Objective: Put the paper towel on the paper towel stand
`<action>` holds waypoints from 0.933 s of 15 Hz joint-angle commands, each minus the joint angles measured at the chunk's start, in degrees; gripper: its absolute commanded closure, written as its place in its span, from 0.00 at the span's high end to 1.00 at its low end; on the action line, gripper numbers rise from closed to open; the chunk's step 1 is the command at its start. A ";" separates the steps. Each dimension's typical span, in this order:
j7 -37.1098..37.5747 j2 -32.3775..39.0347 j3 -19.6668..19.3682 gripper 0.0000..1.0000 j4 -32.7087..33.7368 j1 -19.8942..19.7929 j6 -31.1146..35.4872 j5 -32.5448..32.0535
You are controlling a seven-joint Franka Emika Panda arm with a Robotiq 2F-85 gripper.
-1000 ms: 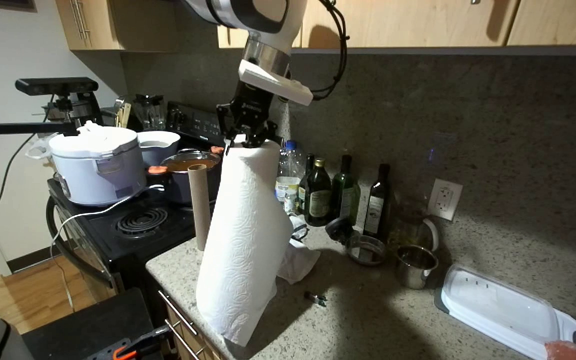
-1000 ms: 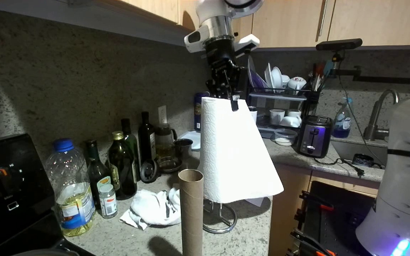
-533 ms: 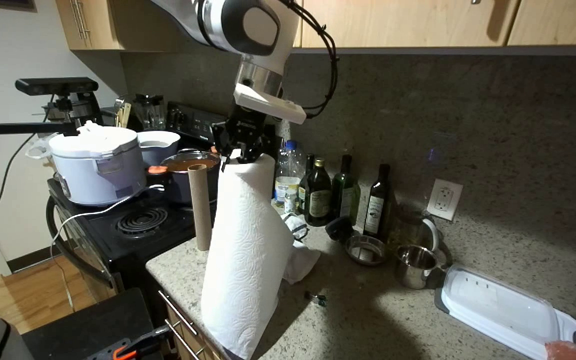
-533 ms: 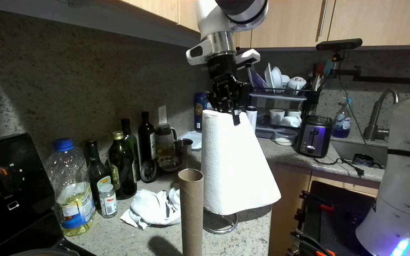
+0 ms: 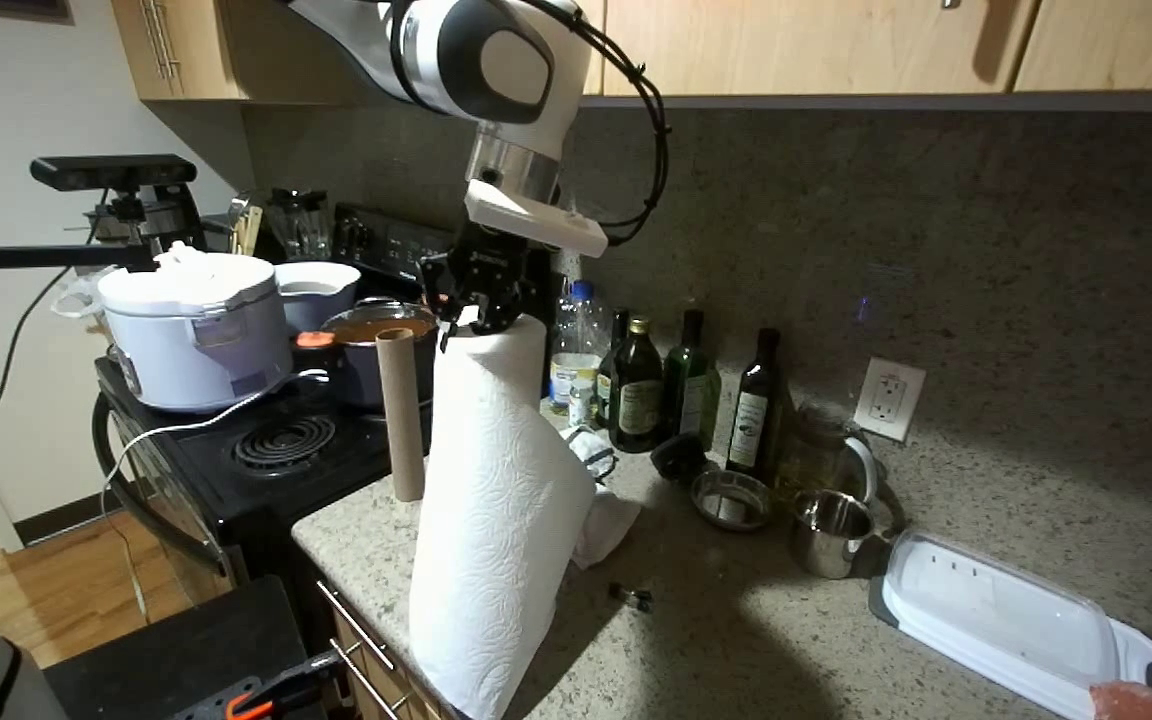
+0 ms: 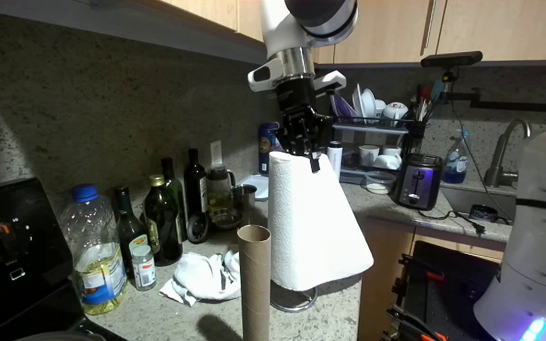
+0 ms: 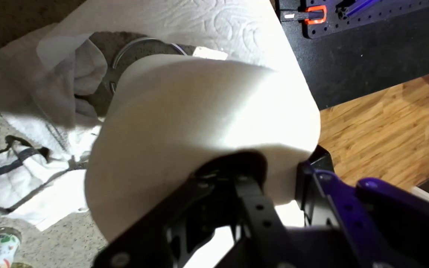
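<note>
The paper towel (image 5: 501,520) is a thick white roll with a loose sheet flaring out; it also shows in an exterior view (image 6: 311,222) and in the wrist view (image 7: 162,130). My gripper (image 5: 468,335) is shut on the top rim of the roll, one finger inside the core and one outside, as the wrist view (image 7: 274,175) shows. The roll hangs slightly tilted. The metal stand's ring base (image 6: 294,309) shows below the roll in an exterior view and beside it in the wrist view (image 7: 125,47). Its upright part is hidden by the roll.
A brown cardboard tube (image 6: 255,284) stands upright on the counter near the roll. A crumpled white cloth (image 6: 206,277) lies beside it. Several bottles (image 5: 641,385) line the back wall. The stove (image 5: 281,440) and the counter's front edge are close by.
My gripper has moved down with the paper towel over the stand. The stand's wire posts, visible under the roll earlier, are now covered; only the ring base shows below it.
</note>
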 commanded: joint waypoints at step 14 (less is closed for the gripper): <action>-0.94 -0.79 1.00 0.71 -4.81 -0.17 4.98 -0.93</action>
